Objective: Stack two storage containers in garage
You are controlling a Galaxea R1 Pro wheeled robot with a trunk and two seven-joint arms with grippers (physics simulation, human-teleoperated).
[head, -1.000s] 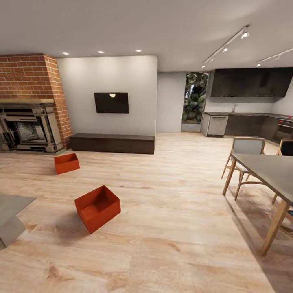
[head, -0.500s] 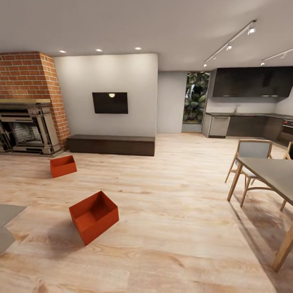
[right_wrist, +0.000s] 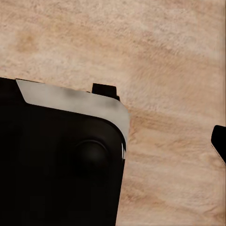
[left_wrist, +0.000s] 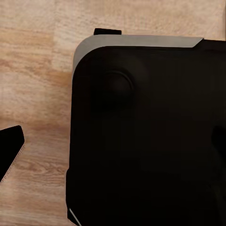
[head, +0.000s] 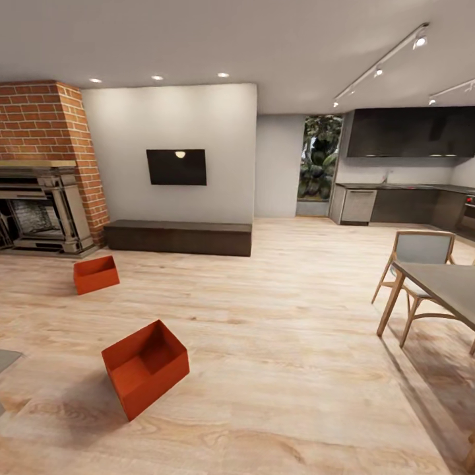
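near container: an orange-red storage container point(head: 144, 367) is sitting open side up on the wood-plank floor point(head: 284, 316), well out in front of the brick fireplace point(head: 46, 165), one corner turning toward the camera.
far container: a second orange-red storage container point(head: 95, 274) is resting on the same planks, just in front of the fireplace, near the end of the long dark cabinet point(head: 178, 236).
gap: the two tubs are lying well apart, nothing touching them.
room: the black wall screen point(head: 176, 166) is hanging beyond the fireplace, above the cabinet; a dining table point(head: 443, 284) and a chair point(head: 418, 256) are standing far across the room from the fireplace, with a dark kitchen point(head: 409, 168) behind them.
left wrist view: the robot's dark base point(left_wrist: 150, 136) is looming over the planks; cannot tell whether the left claw is released or clenched.
right wrist view: the same dark base point(right_wrist: 56, 165) over the planks; cannot tell the right claw's state either.
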